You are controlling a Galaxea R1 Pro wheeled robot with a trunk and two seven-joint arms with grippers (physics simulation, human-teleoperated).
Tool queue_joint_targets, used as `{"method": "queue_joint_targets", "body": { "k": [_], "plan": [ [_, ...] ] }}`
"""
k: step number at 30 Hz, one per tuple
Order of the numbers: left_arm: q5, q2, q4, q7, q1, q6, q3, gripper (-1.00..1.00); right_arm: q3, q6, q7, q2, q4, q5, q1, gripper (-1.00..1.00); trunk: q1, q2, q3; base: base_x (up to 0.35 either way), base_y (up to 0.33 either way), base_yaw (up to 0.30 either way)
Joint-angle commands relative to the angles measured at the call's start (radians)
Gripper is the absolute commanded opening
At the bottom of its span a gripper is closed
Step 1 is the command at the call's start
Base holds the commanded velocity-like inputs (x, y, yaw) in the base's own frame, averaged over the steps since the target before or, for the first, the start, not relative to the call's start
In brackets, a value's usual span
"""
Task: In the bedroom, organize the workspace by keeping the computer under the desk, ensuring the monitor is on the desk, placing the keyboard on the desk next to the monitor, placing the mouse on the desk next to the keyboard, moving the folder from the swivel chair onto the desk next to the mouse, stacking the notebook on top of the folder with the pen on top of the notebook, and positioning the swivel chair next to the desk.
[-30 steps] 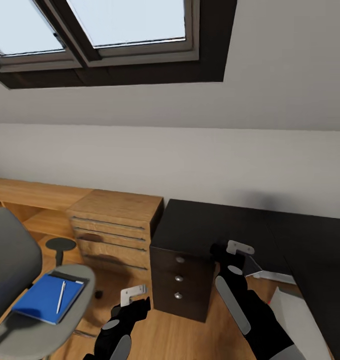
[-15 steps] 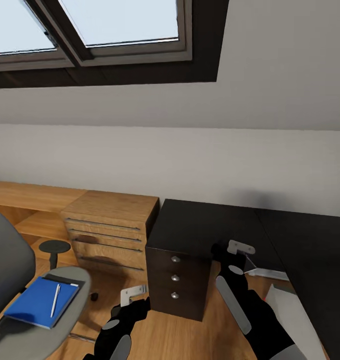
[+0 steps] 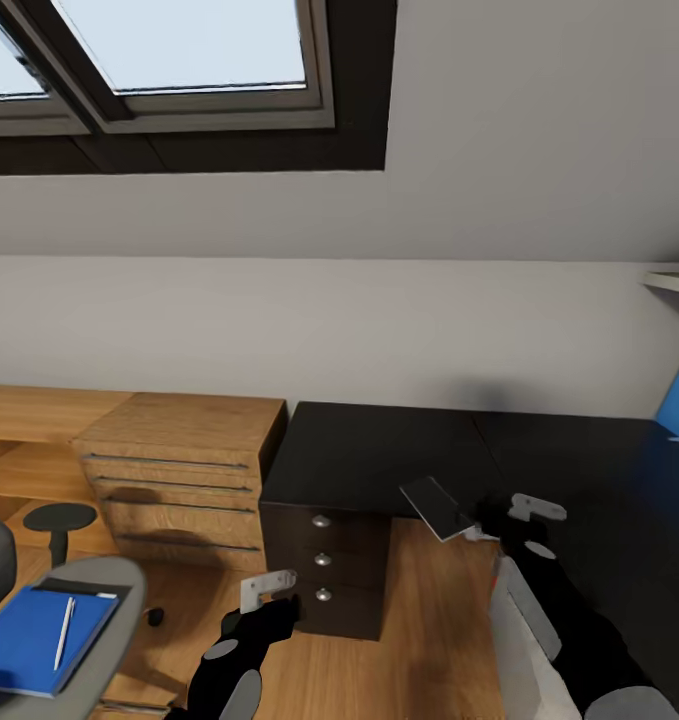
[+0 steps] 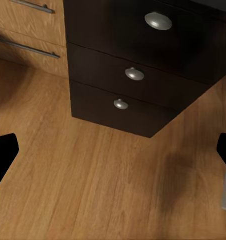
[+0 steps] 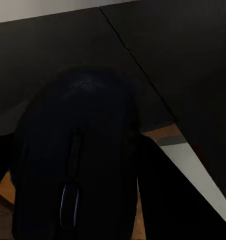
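Observation:
In the right wrist view the black mouse point(image 5: 78, 155) sits between the fingers, over the glossy black desk point(image 5: 157, 45). In the head view my right gripper point(image 3: 514, 518) is shut on the mouse and hovers at the front edge of the desk point(image 3: 379, 450), right of the drawer unit. Lower down, my left gripper point(image 3: 274, 595) stands open over the wooden floor, with nothing in it. At the far left the blue folder point(image 3: 19, 645) lies on the swivel chair point(image 3: 114, 595), and the pale pen point(image 3: 64, 632) rests on the folder.
The black three-drawer unit point(image 3: 324, 560) faces my left gripper and shows close in the left wrist view point(image 4: 137, 75). A light wooden drawer chest point(image 3: 179, 450) stands left of it. A dark flat panel point(image 3: 434, 508) sticks out by the desk's edge. A white boxy shape point(image 3: 507, 640) is behind my right arm.
The camera has swung right, so the chair, chest and desk have slid left in the picture. My right gripper has moved right along the desk's front edge. The left arm holds its pose.

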Motion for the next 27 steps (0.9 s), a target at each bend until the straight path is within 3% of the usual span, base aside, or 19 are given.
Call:
{"method": "queue_joint_targets", "body": {
  "k": [1, 2, 9, 16, 27],
  "plan": [
    [0.009, 0.000, -0.001, 0.009, -0.001, 0.002, -0.001, 1.00, -0.018, 0.001, 0.016, -0.020, 0.023, -0.013, -0.002, -1.00, 0.000, -0.001, -0.001, 0.000, 0.000, -0.273],
    [0.009, 0.000, -0.001, 0.009, -0.001, 0.002, -0.001, 1.00, -0.043, 0.002, 0.045, -0.045, 0.059, -0.014, -0.007, -1.00, 0.000, -0.001, 0.000, 0.000, 0.000, -0.273],
    [0.008, 0.001, -0.005, 0.008, -0.001, 0.002, -0.001, 1.00, -0.147, -0.001, 0.171, -0.136, 0.278, -0.016, -0.100, -1.00, 0.000, -0.001, 0.004, 0.000, 0.000, -0.274],
    [0.007, 0.000, -0.031, 0.006, 0.013, 0.002, -0.003, 1.00, -0.159, -0.005, 0.200, -0.194, 0.390, -0.017, -0.157, -1.00, 0.000, -0.001, 0.009, 0.000, 0.000, -0.274],
    [0.009, 0.000, -0.047, 0.004, 0.034, 0.005, -0.023, 1.00, -0.160, 0.004, 0.202, -0.206, 0.395, -0.013, -0.161, -1.00, 0.000, -0.001, 0.016, 0.000, 0.000, -0.274]
  ]
}}
